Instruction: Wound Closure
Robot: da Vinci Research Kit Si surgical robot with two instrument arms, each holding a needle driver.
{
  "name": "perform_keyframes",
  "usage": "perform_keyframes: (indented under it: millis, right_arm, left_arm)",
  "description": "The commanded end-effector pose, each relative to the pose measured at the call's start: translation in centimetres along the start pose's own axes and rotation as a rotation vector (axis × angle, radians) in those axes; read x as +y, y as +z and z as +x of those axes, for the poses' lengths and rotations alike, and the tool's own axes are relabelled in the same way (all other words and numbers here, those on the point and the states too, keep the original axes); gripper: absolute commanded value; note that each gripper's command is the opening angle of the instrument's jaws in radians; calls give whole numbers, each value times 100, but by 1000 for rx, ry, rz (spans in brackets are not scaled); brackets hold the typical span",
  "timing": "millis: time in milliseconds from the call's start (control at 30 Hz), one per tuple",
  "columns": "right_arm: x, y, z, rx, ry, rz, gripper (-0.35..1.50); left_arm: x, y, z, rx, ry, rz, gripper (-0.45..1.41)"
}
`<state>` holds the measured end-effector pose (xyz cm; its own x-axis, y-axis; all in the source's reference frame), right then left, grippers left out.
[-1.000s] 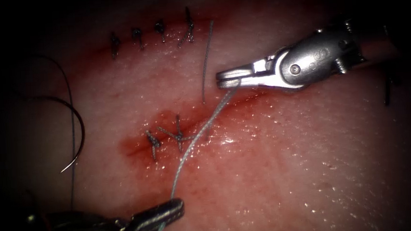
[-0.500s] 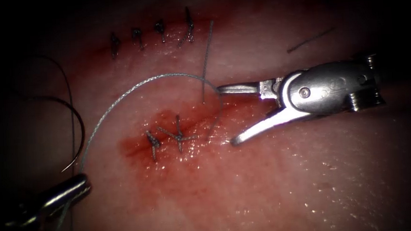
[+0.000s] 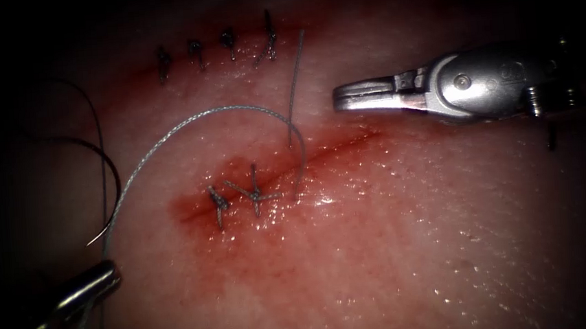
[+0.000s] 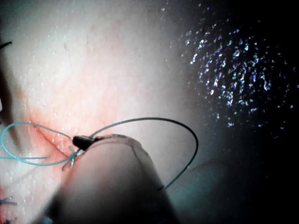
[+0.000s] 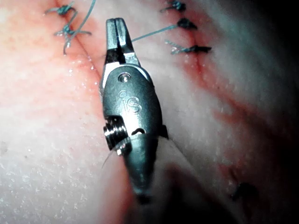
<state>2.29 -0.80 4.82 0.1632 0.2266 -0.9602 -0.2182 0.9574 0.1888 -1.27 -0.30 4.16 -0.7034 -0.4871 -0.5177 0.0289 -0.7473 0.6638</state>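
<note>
While the left gripper [image 3: 104,275] sits low at the endoscope view's left edge, its jaws are closed on the thread [image 3: 187,124], which leaves the jaw tips and rises in a wide arc up and to the right. That arc crests above the cut [image 3: 319,150] and comes down into the tissue [image 3: 416,245] just right of the two finished stitches [image 3: 240,197], where the thread enters near the red fluid [image 3: 193,209] pooled around them. A free tail of thread [image 3: 295,82] stands nearly straight up from a spot just beside that entry point, reaching toward the upper row of four stitches [image 3: 216,49].

The right gripper [image 3: 343,96] hovers above and to the right of the cut, jaws closed and holding nothing; in the right wrist view [image 5: 116,28] its tips are pressed together with thread passing just beside them, not between them.

The needle [image 3: 105,191] lies free on the tissue well to the left of the cut, its curve bowing right and its pale tip pointing down and left. Neither tool holds it, and it is not driven into the tissue. Dark thread runs from it along the left side. In the left wrist view a dark curved strand [image 4: 177,130] arcs out from the left tool's tip [image 4: 84,141], with pale thread looping beside it.
</note>
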Motion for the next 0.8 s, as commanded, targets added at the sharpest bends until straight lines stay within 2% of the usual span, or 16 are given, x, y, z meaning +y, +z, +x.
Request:
perform_keyframes:
  millis: [33,367,600,800]
  right_arm:
    - [3,22,-12,16,-8,2,-35]
    - [-21,83,-63,65,-49,64,-35]
    - [-27,90,-53,131,-12,81,-35]
    - [-30,88,-37,172,8,63,-35]
  left_arm:
    - [7,5,4,9,-1,-2,-45]
    - [1,20,0,43,-27,1,-45]
    - [11,58,-13,29,-104,15,-45]
    - [34,95,-19,31,-113,-26,-45]
